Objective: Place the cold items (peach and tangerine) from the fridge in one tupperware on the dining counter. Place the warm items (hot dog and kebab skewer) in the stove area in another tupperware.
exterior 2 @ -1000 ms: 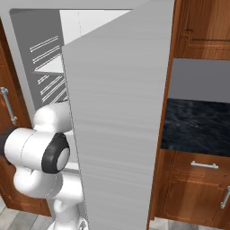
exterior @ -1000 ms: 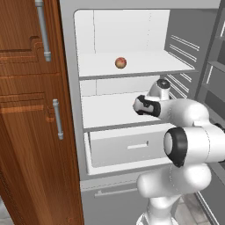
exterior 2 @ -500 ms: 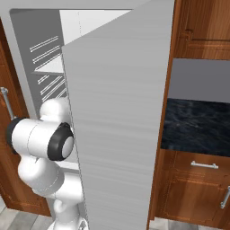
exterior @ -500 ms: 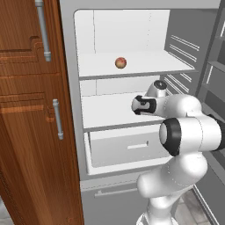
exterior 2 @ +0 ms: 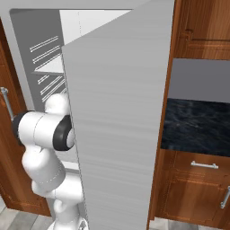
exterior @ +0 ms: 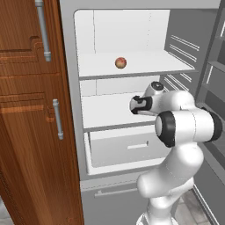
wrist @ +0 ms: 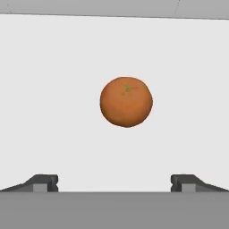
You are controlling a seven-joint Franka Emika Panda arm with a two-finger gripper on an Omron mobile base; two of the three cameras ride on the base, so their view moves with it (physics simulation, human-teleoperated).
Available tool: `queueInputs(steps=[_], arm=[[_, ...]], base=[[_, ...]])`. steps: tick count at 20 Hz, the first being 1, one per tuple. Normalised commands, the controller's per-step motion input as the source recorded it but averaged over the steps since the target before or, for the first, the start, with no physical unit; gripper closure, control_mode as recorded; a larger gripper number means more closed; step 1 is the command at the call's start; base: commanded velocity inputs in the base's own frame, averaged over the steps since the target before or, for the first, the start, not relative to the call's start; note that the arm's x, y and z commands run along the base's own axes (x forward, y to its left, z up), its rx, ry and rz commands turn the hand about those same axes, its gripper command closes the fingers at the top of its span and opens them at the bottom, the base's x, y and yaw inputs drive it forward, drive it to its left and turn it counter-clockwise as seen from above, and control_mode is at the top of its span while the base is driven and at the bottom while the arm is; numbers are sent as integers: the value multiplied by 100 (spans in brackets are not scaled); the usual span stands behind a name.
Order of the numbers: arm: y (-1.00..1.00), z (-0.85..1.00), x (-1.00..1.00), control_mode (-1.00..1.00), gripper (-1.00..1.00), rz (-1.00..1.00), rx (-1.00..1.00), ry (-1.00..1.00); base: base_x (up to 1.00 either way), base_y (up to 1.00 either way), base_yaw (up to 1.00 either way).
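A round orange tangerine (wrist: 126,101) lies on a white fridge shelf (wrist: 53,89), straight ahead of my gripper (wrist: 114,183). The two fingertips (wrist: 44,182) stand wide apart, open, with nothing between them and a clear stretch of shelf before the fruit. In the left base view my gripper (exterior: 135,106) reaches into the fridge over the middle shelf (exterior: 105,115), and the hand hides the tangerine there. A reddish peach (exterior: 120,63) sits on the upper shelf (exterior: 132,68), above and left of the hand.
A tall wooden cabinet (exterior: 30,110) flanks the fridge on the left. A white drawer (exterior: 125,148) lies below the middle shelf. The open fridge door (exterior 2: 121,134) stands to the right of the arm. A dark counter (exterior 2: 197,126) lies beyond it.
The hand has crept a little leftward over the middle shelf, and the elbow has risen and swung left. The jaws have stayed wide open.
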Motion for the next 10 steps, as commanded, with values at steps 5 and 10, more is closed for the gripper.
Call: queueInputs(steps=[5, 10], arm=[[-2, -8, 24, -100, -100, 0, 0, 0], [-5, -6, 24, -100, -100, 0, 0, 0]], base=[[0, 0, 0], [0, 0, 0]])
